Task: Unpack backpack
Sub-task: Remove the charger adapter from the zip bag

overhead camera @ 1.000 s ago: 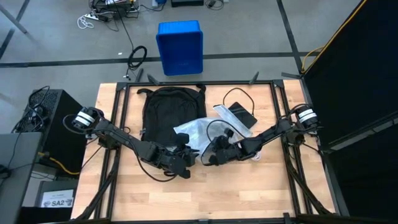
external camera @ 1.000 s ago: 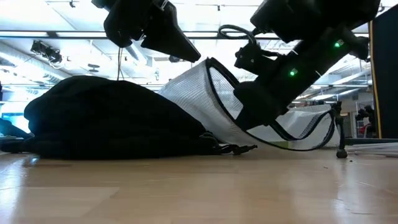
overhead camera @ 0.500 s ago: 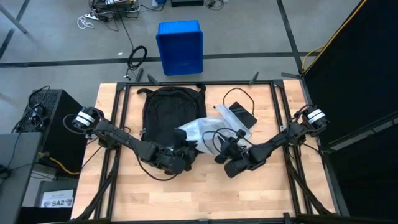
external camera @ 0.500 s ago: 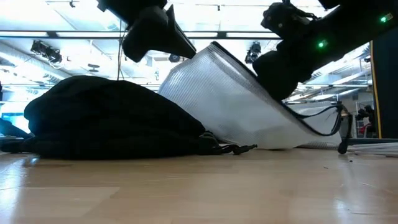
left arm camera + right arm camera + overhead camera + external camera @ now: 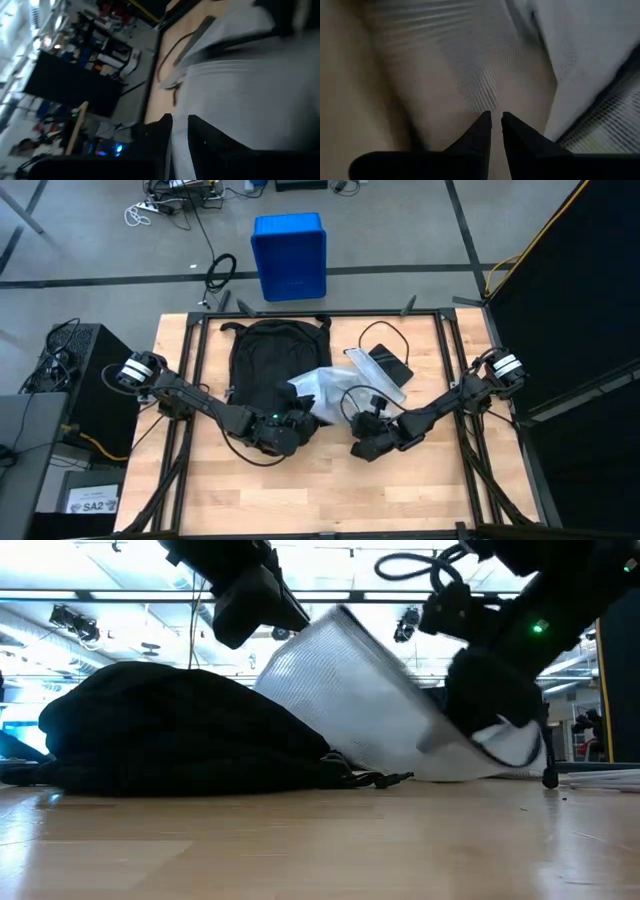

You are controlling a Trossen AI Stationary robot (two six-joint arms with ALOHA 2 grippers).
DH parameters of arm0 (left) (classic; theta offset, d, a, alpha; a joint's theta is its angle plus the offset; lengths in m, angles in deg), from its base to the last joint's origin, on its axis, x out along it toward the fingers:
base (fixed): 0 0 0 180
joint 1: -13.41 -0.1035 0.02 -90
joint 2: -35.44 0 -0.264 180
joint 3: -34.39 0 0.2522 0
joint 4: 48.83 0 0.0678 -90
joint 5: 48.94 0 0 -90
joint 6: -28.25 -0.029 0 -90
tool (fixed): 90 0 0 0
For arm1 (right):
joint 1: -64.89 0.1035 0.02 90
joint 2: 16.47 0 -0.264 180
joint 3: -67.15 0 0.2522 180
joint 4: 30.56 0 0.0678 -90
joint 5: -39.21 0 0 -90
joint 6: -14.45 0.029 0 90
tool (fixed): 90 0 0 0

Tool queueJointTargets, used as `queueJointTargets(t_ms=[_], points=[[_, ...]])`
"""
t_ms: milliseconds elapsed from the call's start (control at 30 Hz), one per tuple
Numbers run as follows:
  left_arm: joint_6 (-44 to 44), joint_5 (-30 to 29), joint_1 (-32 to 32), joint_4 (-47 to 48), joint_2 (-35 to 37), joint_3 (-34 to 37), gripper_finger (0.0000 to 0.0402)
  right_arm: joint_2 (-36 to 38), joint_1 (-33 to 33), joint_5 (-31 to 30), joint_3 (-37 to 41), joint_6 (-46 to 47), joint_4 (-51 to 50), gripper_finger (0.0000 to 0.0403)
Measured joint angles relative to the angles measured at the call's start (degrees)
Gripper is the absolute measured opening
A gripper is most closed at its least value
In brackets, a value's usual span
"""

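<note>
- My left hand [image 5: 298, 423], closed, holds up the white mesh pouch beside the backpack.
- My right hand [image 5: 362, 448] grips the white mesh pouch [image 5: 322, 389] beside it.

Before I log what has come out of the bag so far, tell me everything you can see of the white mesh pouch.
The white mesh pouch is a flat, translucent, fine-gridded sleeve with a dark edge trim. It is at the right side of the black backpack, one end lifted off the wooden table, sloping down towards the right side. The left claw is shut on its near edge. The right claw is shut just beside it, over the table; whether that one grips any mesh is unclear.
</note>
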Motion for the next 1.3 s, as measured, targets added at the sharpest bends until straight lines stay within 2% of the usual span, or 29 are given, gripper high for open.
queueJointTargets(t_ms=[133, 367, 433, 533, 600, 833, 967, 1133, 1200, 1300], points=[[-0.1, -4.0, 1.1, 0.4, 0.0, 0.0, 0.0035, 0.0, -0.3, 1.9, 0.0, 6.4, -6.9, 0.0023], [-1.4, -4.7, 1.1, 0.5, 0.0, 0.0, 0.0035, 0.0, 0.1, 0.6, 0.0, 22.2, -19.8, 0.0022], [-1.5, 0.7, -0.3, 0.5, 0.1, 0.0, 0.0035, 0.0, 0.5, -0.4, 0.0, 25.1, -22.2, 0.0022], [-2.1, 15.0, -4.4, -0.1, 0.1, 0.0, 0.0035, 0.0, 1.3, -2.0, 0.0, 27.7, -24.7, 0.0025], [-2.7, 21.9, -7.7, -0.9, 0.1, 0.1, 0.0035, 0.0, 1.9, -4.4, 0.0, 28.8, -25.9, 0.0024], [-6.5, 28.7, -18.3, -9.7, 0.1, 1.9, 0.0035, 0.0, 3.2, -17.3, 0.0, 29.4, -27.4, 0.0025], [-6.7, 42.8, -22.7, -11.8, 0.1, 1.9, 0.0035, -0.1, 2.7, -21.8, 0.0, 29.3, -27.4, 0.0024], [-3.7, 61.4, -24.9, -16.4, 0.1, 1.9, 0.0036, -0.1, 1.2, -23.0, 0.0, 28.7, -27.4, 0.0025], [-4.7, 64.9, -24.9, -16.4, 0.1, 1.9, 0.0039, -0.1, 0.5, -23.1, 0.0, 27.8, -27.3, 0.0026], [-7.0, 65.2, -24.9, -16.5, 0.1, 1.9, 0.0054, -0.1, -0.4, -23.8, 0.0, 27.3, -26.7, 0.0027]])
